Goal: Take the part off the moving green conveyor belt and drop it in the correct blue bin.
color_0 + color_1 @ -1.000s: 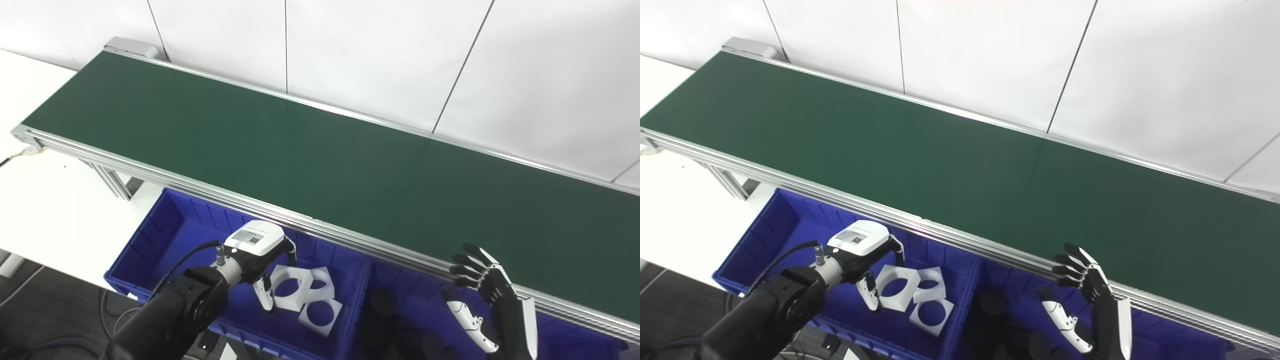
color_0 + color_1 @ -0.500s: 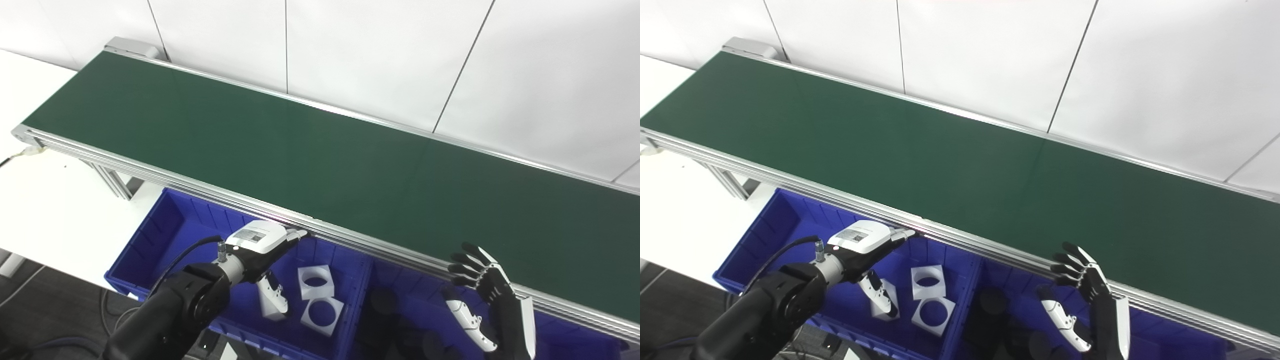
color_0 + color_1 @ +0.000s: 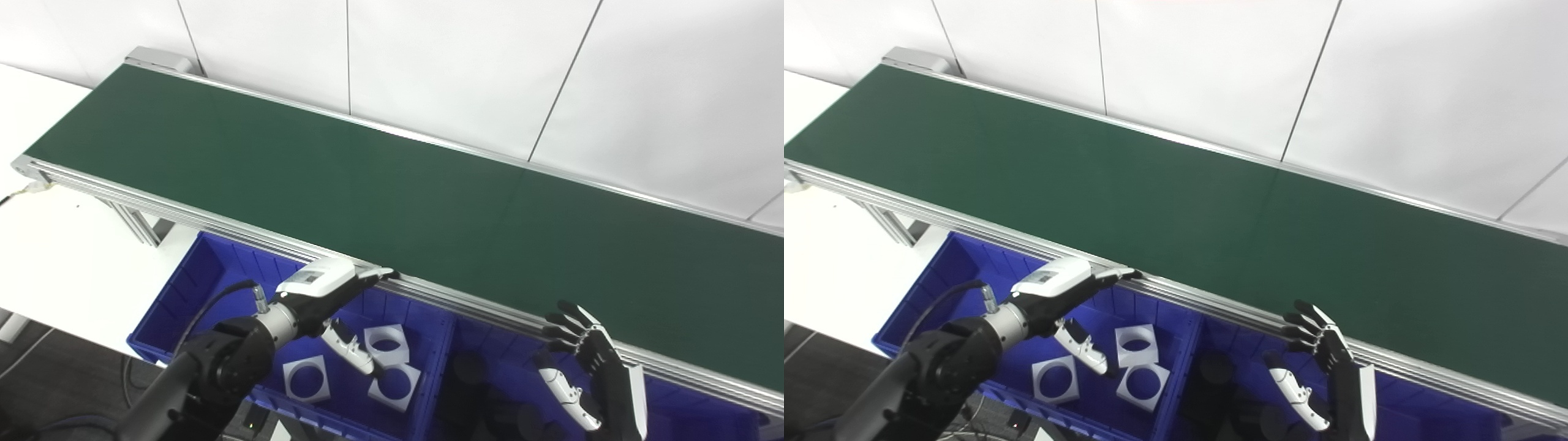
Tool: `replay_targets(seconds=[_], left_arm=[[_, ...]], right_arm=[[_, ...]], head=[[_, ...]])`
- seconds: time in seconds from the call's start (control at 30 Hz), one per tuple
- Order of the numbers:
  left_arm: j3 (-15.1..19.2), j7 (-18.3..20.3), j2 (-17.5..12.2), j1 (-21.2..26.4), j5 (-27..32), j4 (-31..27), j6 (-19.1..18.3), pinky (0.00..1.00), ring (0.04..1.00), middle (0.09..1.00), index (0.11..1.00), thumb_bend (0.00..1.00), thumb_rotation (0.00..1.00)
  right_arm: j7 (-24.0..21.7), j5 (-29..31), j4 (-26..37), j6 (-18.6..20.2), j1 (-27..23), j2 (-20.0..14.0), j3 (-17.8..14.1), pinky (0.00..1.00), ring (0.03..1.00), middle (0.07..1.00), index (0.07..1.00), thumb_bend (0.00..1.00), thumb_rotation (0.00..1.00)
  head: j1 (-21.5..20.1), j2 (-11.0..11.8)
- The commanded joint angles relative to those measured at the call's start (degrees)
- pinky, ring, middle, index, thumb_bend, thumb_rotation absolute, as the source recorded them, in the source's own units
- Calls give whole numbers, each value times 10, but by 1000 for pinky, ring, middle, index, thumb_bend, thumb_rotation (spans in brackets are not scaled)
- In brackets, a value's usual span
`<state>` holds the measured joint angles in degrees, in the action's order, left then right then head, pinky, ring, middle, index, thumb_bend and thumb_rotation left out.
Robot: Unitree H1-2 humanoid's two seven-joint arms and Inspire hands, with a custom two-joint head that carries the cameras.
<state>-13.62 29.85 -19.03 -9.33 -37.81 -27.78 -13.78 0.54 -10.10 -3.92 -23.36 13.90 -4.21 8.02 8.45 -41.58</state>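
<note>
White square parts (image 3: 305, 380) lie in the blue bin (image 3: 202, 278) under the open, empty left robot hand (image 3: 327, 288).

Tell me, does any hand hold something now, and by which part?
Nothing is held. The left hand is open above the blue bin, where three white square parts lie loose. The right hand is open too.

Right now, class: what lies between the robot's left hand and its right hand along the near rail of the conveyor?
Between the left hand and right hand only bare rail shows; below it, the blue bins' divider wall. Both eye views show it.
</note>
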Motion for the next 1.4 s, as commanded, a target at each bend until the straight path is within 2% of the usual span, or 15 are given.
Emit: replay_targets(seconds=[0.0,0.07,0.1,0.13,0.3,0.47,0.6,0.77,0.87,0.9,0.97,1.0,1.1,1.27,1.37], left_arm=[[8,-1,4,7,27,-24,-10,690,714,759,760,731,386],[15,-3,12,6,60,-29,-16,630,709,759,756,727,402],[18,-8,16,6,79,-27,-11,605,710,757,759,723,457],[23,-16,21,5,99,-23,-2,603,710,757,759,722,465],[37,-66,47,-1,164,11,60,639,730,757,760,759,747],[50,-110,75,-5,245,84,145,651,731,769,770,713,888],[53,-131,105,-7,296,156,208,677,728,765,775,703,983],[49,-145,125,0,317,220,267,690,737,779,789,733,996],[52,-150,139,3,338,250,276,703,741,784,788,687,994],[53,-150,142,3,346,258,278,721,753,792,792,622,993],[56,-148,147,6,366,287,289,732,763,800,800,596,996],[57,-149,147,7,371,303,296,737,769,806,806,574,998],[65,-153,147,8,381,334,297,750,777,811,820,592,1000],[76,-147,144,5,408,349,287,814,828,839,848,656,1000],[80,-144,142,7,418,354,287,829,842,850,860,652,1000]], right_arm=[[7,-4,8,-34,-7,6,4,576,657,719,772,567,457],[11,-8,3,-35,-7,7,7,574,654,716,764,564,451],[14,-10,1,-35,-8,7,10,570,648,711,756,562,444],[17,-12,-1,-35,-8,7,12,570,648,710,755,562,443],[36,-16,-18,-35,-11,4,28,576,651,711,748,572,450],[55,-17,-33,-36,-13,-1,46,577,653,714,750,575,459],[74,-17,-49,-35,-18,-5,67,575,651,712,745,579,443],[98,-20,-65,-35,-23,-8,84,564,641,703,737,612,435],[108,-22,-71,-36,-27,-8,91,557,636,703,741,628,427],[111,-23,-72,-36,-28,-8,93,551,631,702,746,641,444],[117,-23,-76,-36,-30,-9,99,552,635,704,753,652,467],[119,-22,-78,-35,-31,-9,102,553,636,705,757,658,481],[125,-20,-83,-35,-36,-9,112,554,644,710,761,680,498],[135,-24,-92,-36,-43,-5,121,563,644,713,756,724,484],[134,-23,-89,-36,-45,-3,122,562,641,713,758,733,463]], head=[[-4,3],[-12,13],[-15,16],[-19,20],[-37,47],[-62,71],[-107,100],[-140,120],[-174,130],[-174,130],[-213,140],[-217,141],[-269,149],[-307,144],[-328,120]])
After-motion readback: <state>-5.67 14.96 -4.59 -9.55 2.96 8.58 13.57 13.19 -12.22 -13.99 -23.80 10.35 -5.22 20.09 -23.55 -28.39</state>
